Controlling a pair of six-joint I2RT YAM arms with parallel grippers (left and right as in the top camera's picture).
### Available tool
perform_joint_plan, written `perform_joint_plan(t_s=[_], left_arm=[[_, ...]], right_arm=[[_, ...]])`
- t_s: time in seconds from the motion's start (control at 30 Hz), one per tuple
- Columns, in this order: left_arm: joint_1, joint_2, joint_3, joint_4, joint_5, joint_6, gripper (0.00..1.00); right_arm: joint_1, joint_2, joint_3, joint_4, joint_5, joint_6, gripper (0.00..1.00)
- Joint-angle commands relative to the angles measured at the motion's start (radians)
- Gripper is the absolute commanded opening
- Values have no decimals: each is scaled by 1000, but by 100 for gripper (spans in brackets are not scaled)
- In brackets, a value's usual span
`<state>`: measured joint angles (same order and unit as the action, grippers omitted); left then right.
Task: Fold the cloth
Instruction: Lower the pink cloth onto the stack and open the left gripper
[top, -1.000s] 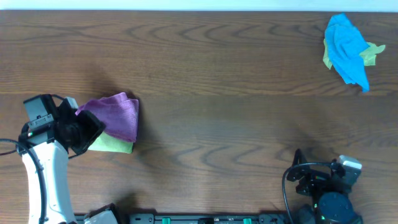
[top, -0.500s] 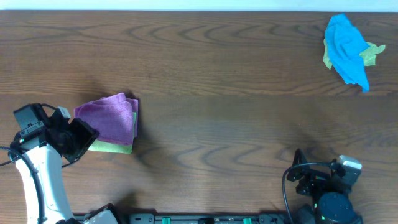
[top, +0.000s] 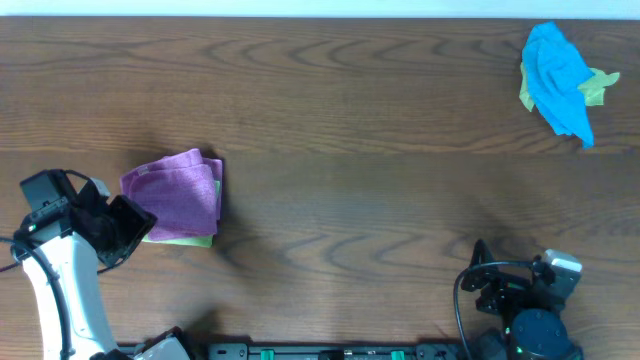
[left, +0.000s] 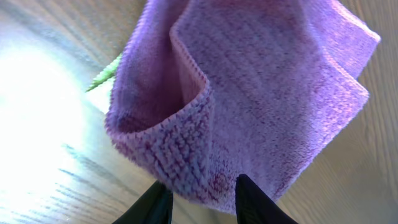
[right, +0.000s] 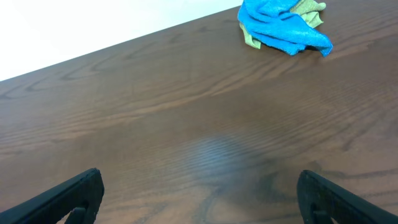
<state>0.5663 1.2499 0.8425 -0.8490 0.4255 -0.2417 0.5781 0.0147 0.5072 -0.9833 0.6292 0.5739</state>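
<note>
Lying doubled over on the bench (top: 350, 200), the purple cloth (top: 175, 190) in the overhead view rests on a green cloth (top: 185, 240) whose edge peeps out along its near side. Its layers look squared up, so I judge the fold nearly finished. The left fingers (top: 125, 225) are raised above the bench, just beside the purple cloth's near-left corner, placed as if for letting go or a last tidy. The right arm (top: 525, 320) is parked well apart from the purple cloth, out of the way, and a blue cloth (top: 555, 75) lies farther off still.

From the left wrist, the purple cloth's thick hem curls just ahead of the left fingers (left: 155, 205). They stand apart with nothing pinched between them (whether the hem brushes a tip, I cannot tell).

From the right wrist, the right fingers (right: 71, 196) are spread wide over bare bench, holding nothing. The purple cloth is out of this view.
</note>
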Motion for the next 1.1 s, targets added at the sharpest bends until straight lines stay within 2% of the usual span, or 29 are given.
perform_joint_plan(t_s=[0.0, 0.3, 0.47, 0.57, 0.67, 0.7, 0.77, 0.97, 1.07], left_arm=[[37, -8, -5, -14, -19, 10, 35], [126, -8, -5, -47, -17, 18, 34], [127, -15, -4, -55, 20, 18, 40], [127, -43, 0, -44, 101, 37, 49], [124, -101, 8, -23, 209, 40, 70], [121, -123, 11, -12, 238, 40, 74], [112, -168, 14, 13, 297, 40, 94], [94, -298, 43, 48, 381, 35, 95], [94, -311, 60, 45, 387, -35, 95]], right_arm=[[-7, -6, -6, -2, 18, 13, 99], [-7, -6, -6, -2, 18, 13, 99], [-7, -6, -6, -2, 18, 13, 99], [-7, -6, -6, -2, 18, 13, 99], [-7, -6, -6, -2, 18, 13, 99], [-7, -6, -6, -2, 18, 13, 99], [-7, -6, -6, -2, 18, 13, 99], [-7, -6, -6, -2, 18, 13, 99], [-7, -6, -6, -2, 18, 13, 99]])
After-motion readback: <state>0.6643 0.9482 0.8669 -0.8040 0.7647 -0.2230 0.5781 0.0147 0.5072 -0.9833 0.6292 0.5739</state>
